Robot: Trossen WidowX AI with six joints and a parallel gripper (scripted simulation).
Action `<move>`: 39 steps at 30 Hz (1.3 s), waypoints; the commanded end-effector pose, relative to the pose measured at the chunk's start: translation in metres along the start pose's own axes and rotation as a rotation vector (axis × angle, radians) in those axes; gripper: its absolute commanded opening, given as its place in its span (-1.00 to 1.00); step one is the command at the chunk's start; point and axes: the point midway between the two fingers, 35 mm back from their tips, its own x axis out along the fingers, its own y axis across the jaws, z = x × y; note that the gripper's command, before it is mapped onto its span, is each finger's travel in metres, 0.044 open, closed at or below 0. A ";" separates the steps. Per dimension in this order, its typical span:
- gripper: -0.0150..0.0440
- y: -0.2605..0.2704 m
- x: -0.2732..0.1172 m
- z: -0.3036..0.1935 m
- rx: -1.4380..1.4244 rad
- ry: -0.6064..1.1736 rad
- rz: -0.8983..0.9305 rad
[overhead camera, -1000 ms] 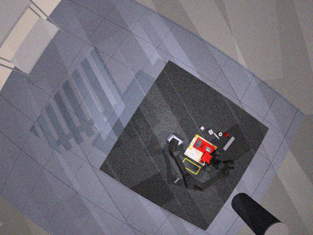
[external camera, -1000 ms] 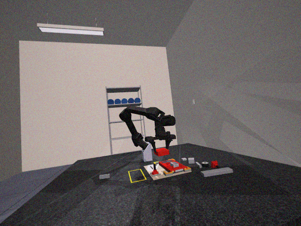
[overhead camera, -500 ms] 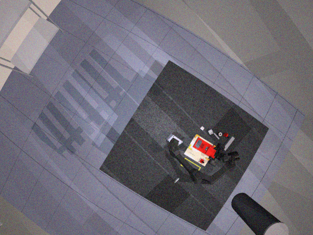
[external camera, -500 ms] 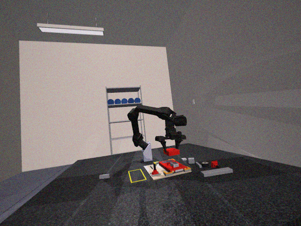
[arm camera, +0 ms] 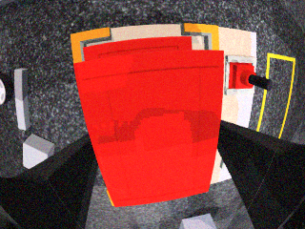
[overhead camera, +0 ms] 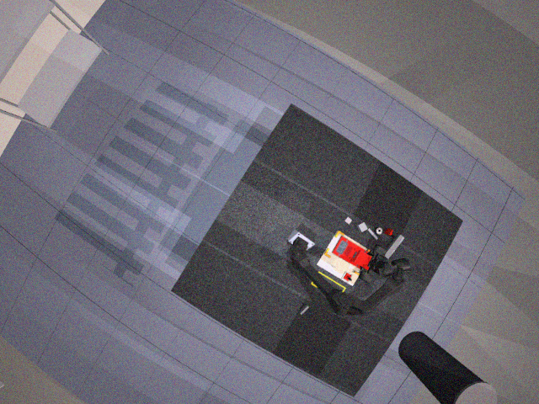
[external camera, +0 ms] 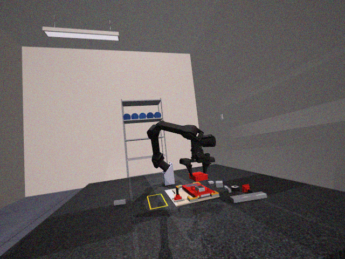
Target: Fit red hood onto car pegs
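The red hood (overhead camera: 362, 259) (external camera: 199, 176) (arm camera: 152, 129) is held roof up, roughly level, in the air. My gripper (overhead camera: 365, 261) (external camera: 198, 174) (arm camera: 156, 133) is shut on it, one finger on each side. The red chassis (overhead camera: 344, 247) (external camera: 189, 189) (arm camera: 138, 47) sits in the jig between yellow corner brackets. The engine block (external camera: 199, 188) shows on its deck in the exterior view, with a gap below the hood. In the wrist view the hood covers most of the chassis; the engine and pegs are hidden there. The hood's corner holes cannot be made out.
A red part with a black post (overhead camera: 348, 276) (external camera: 177, 197) (arm camera: 240, 75) stands on the pale jig board (overhead camera: 329, 259) (external camera: 171, 192). A yellow outline (external camera: 149, 202) lies beside it. A wheel (overhead camera: 379, 231) (external camera: 234, 186), grey blocks (external camera: 219, 184) and a long grey bar (overhead camera: 394, 246) (external camera: 248, 197) lie on the other side.
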 end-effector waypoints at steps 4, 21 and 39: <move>-0.49 0.000 0.005 -0.001 -0.006 0.002 -0.006; -0.49 0.000 0.013 0.000 -0.006 0.002 -0.005; -0.49 0.001 0.022 0.000 -0.006 0.002 -0.005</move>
